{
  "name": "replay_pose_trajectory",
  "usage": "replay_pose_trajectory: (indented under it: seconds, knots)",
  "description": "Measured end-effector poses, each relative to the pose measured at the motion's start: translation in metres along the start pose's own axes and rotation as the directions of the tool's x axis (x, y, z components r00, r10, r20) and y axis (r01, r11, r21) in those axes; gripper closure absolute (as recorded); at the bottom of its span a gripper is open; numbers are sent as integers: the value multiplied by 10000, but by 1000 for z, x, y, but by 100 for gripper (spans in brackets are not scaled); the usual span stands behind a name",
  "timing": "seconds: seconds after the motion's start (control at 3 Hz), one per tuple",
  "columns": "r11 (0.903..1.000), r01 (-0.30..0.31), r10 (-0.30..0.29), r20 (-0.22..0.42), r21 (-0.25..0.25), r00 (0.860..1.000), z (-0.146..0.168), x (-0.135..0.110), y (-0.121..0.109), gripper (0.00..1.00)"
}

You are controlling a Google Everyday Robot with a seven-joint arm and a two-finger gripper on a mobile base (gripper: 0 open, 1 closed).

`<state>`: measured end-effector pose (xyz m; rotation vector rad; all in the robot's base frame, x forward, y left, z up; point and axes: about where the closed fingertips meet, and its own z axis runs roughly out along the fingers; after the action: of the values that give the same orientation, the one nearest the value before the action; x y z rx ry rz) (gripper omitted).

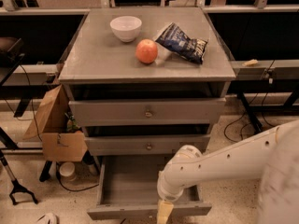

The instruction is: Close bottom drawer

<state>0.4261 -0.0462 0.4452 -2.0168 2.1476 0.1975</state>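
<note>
My one camera looks down from high in front of the cabinet (pixel 93 55) — fairly near, facing its front — with my gripper (pixel 163 213) at the near edge.

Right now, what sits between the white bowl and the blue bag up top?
In the camera view, a red apple lies between the white bowl and the blue bag. The gripper is low at the front panel of the bottom drawer.

Warm overhead light brightens the cabinet top (pixel 93 59); gaps just beneath it lie in deep shadow. Well below it, the gripper (pixel 163 212) at the front of the bottom drawer (pixel 131 185) is brightly lit too.
</note>
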Motion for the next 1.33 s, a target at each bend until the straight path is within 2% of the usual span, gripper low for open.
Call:
replay_pose_trajectory:
  seconds: [0.33,0.67,1.0,1.33]
  knots:
    - [9882,-1382,1432,772,-665,9867,54,29,9,0]
    - [9606,-2475,2684,1914,-1264,9441,94,56,16,0]
    - [9361,-3047,3431,2639,-1759,9015,125,100,33,19]
    - [9278,-3113,3625,3006,-2054,8822,152,133,47,42]
